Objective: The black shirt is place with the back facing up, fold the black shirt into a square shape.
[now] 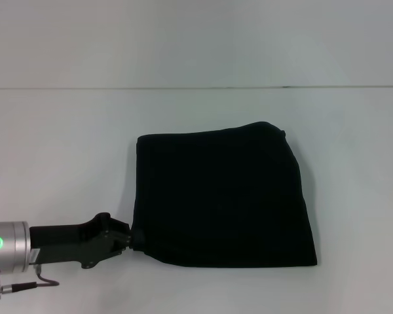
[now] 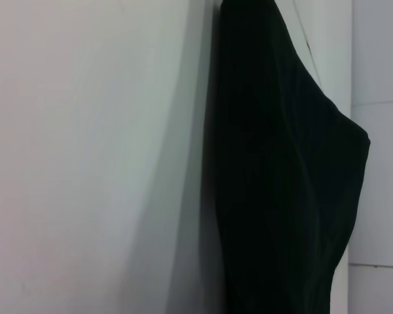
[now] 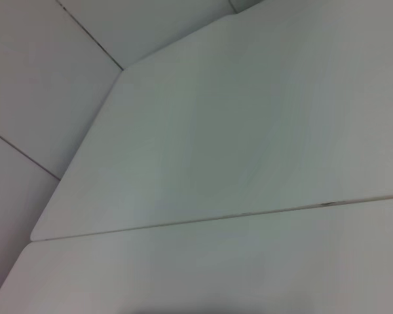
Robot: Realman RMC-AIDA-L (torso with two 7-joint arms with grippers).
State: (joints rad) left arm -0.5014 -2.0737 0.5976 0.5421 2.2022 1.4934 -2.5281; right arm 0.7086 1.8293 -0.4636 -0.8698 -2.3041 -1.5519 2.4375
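From my station, the plain black cloth shirt (image 1: 223, 203) lies flat on the white bench (image 1: 65, 137), a little toward 4 o'clock from the middle of the head view. I see it already doubled into a compact, roughly four-sided packet: straight along its 9 o'clock edge, but widening toward its 5 o'clock corner and rounded at its 1 o'clock corner. No sleeves or lettering show. I judge the folding mostly done, with only squaring up left, since the outline is more trapezoid than square.

My left claw (image 1: 135, 239) sits at the packet's 7 o'clock corner, touching the cloth; it is pinching that corner, though the tips merge with the dark fabric. The left wrist camera shows only the shirt's dark bulk (image 2: 281, 183) against the bench.

Only the tip of my right claw appears, at the right edge of the head view; its wrist camera sees bare bench (image 3: 249, 131).
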